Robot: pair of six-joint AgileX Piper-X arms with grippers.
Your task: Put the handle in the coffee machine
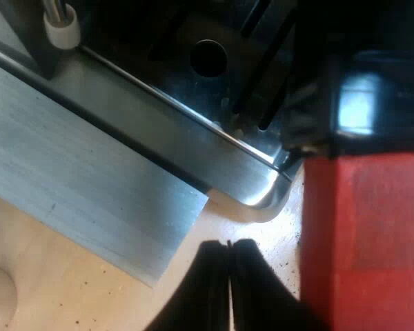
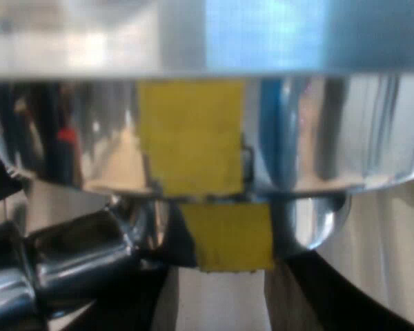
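Observation:
The holder's red handle end (image 1: 366, 241) looms close beside my left gripper (image 1: 229, 247), which is shut with nothing between its fingers, low over the wooden table by the rounded corner of the machine's metal base (image 1: 255, 186). In the right wrist view the metal holder (image 2: 228, 238), marked with yellow tape, sits up against the machine's chrome brewing head (image 2: 317, 138). Its tape lies just under, and slightly offset from, the head's own yellow tape (image 2: 190, 138). The holder's shiny neck (image 2: 69, 262) runs off to one side. My right gripper (image 2: 224, 300) hangs open just below the holder.
A steam wand with a white tip (image 1: 61, 26) hangs over the machine's dark tray, which has a round hole (image 1: 208, 58). A brushed metal plate (image 1: 76, 186) lies on the wooden table (image 1: 69, 289) beside the base.

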